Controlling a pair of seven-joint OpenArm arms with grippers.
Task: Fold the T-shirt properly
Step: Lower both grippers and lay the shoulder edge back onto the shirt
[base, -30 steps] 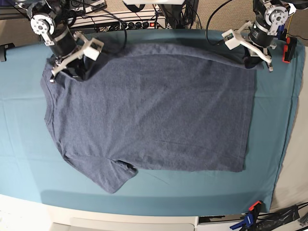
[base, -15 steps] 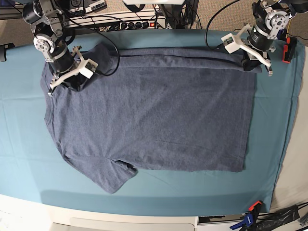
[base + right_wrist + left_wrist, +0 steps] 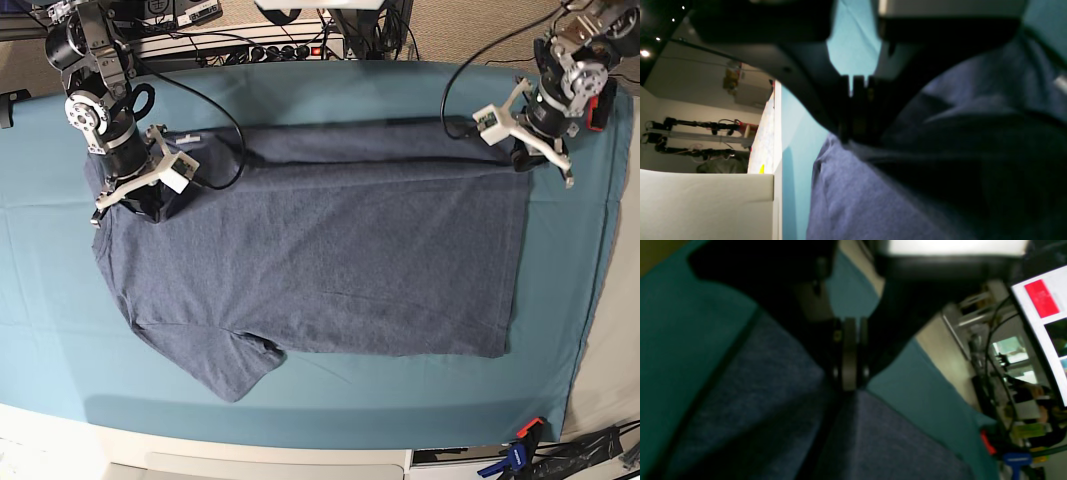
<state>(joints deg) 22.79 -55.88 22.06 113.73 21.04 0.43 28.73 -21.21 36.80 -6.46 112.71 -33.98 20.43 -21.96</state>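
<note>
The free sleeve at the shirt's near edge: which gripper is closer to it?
Right. The right gripper pinches the T-shirt at the shoulder above that sleeve; the left gripper grips the far hem corner.

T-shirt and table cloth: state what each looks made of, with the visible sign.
T-shirt: apparently a soft cotton-like knit, matte; its blue-grey surface is heathered and speckled, and it drapes in soft folds. Table cloth: seemingly a thin woven fabric, matte teal; it lies flat with faint creases and no sheen. The exact fibre cannot be told for either.
</note>
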